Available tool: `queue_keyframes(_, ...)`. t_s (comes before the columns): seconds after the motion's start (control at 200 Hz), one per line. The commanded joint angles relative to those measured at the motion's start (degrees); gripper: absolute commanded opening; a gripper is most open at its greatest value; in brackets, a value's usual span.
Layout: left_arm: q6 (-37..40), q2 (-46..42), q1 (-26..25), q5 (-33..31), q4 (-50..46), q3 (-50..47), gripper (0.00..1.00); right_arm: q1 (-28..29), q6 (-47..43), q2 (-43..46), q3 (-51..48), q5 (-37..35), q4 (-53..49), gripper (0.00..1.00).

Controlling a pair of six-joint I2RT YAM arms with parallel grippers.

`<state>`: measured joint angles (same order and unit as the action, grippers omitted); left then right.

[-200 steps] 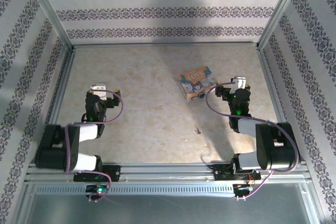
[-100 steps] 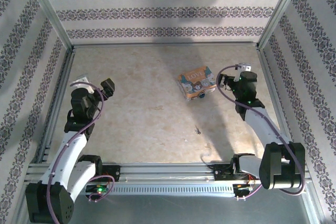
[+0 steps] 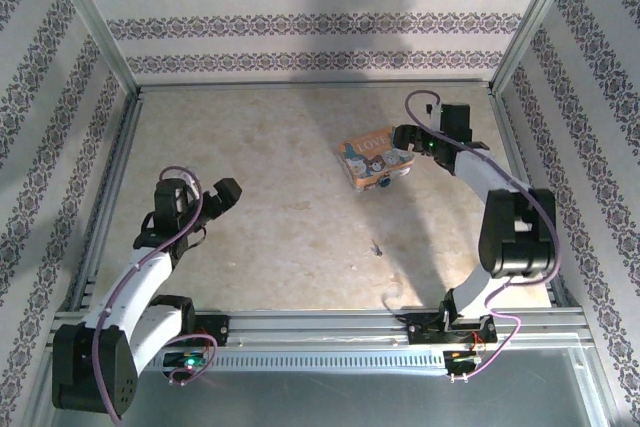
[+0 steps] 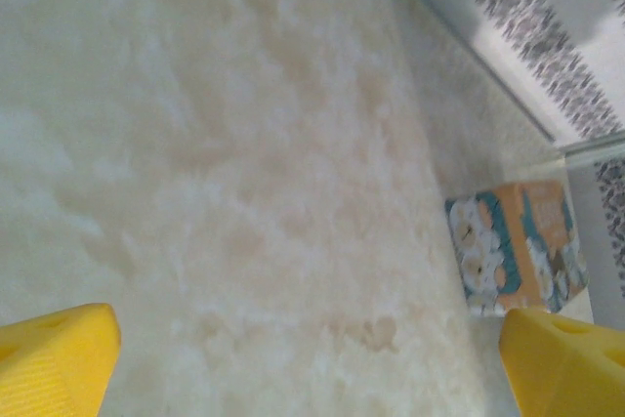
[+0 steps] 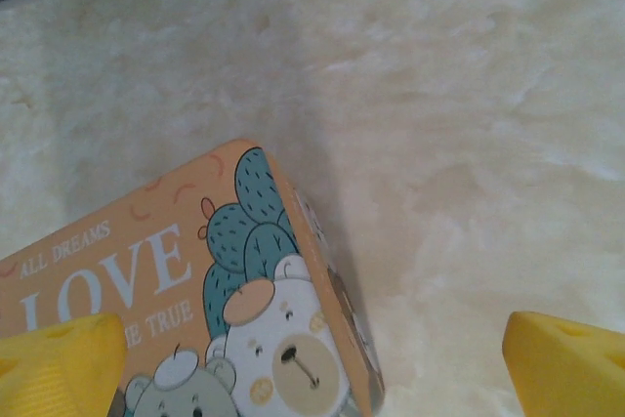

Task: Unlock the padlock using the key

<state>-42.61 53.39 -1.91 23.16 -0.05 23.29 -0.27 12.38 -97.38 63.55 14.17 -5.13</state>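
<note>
Right gripper (image 3: 402,137), open and empty, hangs at the LOVE box's (image 3: 368,154) right end, upper right of centre, padlock (image 3: 383,185) just below at the box's lower edge; key (image 3: 377,246) lies lower centre, long axis near vertical, judged nearer it than the equally open left gripper (image 3: 228,190).

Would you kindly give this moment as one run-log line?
left gripper: open | right gripper: open, at box | key: on table | padlock: by box

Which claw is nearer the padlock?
Right. The right claw sits at the far right corner of the LOVE box, just beyond the padlock at its near edge; the left claw is well off to the left.
</note>
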Motion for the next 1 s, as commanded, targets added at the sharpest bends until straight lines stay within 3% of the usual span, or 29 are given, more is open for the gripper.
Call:
queue_keyframes(0.0,-2.45,-0.71,-0.64,3.04,1.36,-0.79,1.0,-0.52,1.66,-4.08,4.66,5.2,-1.68,0.98)
queue_keyframes(0.135,-1.37,-1.57,-0.67,2.37,-0.11,-0.32,0.99,-0.12,2.96,-7.91,7.26,10.84,-2.1,0.98)
queue_keyframes(0.365,0.32,-2.01,-0.7,1.5,-2.68,1.12,0.99,1.05,4.44,-8.71,5.58,13.29,-2.64,0.97)
queue_keyframes(0.76,1.31,-2.84,-0.68,-0.24,-4.26,1.66,0.99,3.38,6.02,-1.81,-2.07,17.55,-3.75,0.95)
queue_keyframes(0.994,1.57,-2.58,-0.64,-0.54,-4.73,2.32,0.99,7.98,8.21,2.25,-5.66,18.1,-3.14,0.95)
